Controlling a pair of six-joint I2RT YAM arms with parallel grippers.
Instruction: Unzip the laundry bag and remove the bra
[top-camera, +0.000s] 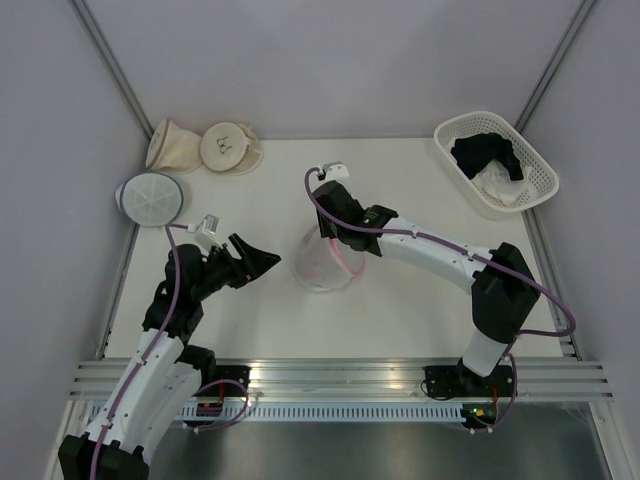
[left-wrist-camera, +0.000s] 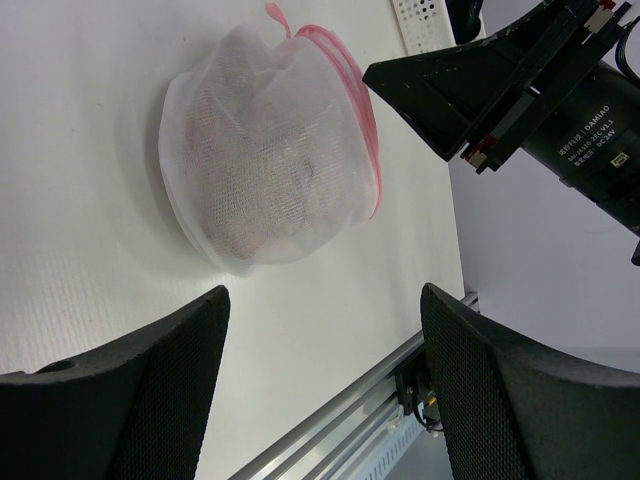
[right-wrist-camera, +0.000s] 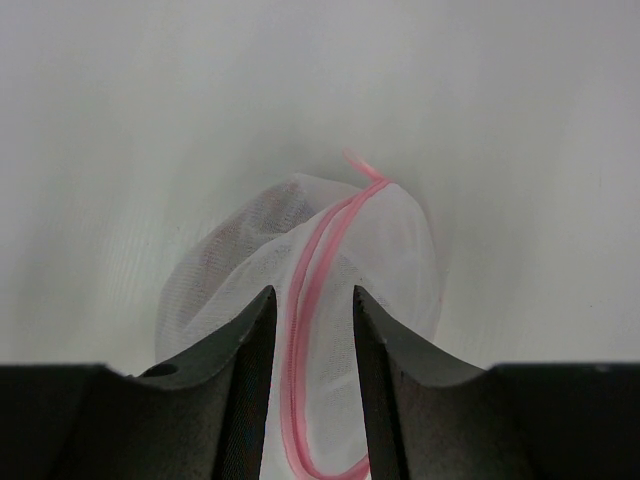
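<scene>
Overhead, the laundry bag (top-camera: 322, 265) sits mid-tabletop (top-camera: 420, 300), with the right claw (top-camera: 335, 243) over its top and the left claw (top-camera: 258, 255) just beside it. A latticed white basket (top-camera: 545, 178) stands at the far right corner. Only the left wrist view shows a label reading "DAMIAO" on the right arm (left-wrist-camera: 590, 130), along with the bag's fine white mesh dome; the left claw gapes wide and empty. In the right wrist view the claw is half closed, its fingers (right-wrist-camera: 240, 380) flanking the pink zipper rim (right-wrist-camera: 300, 300); whether they pinch it, I cannot tell.

Bright, even light; soft shadow beside laundry bag (left-wrist-camera: 265, 150).
</scene>
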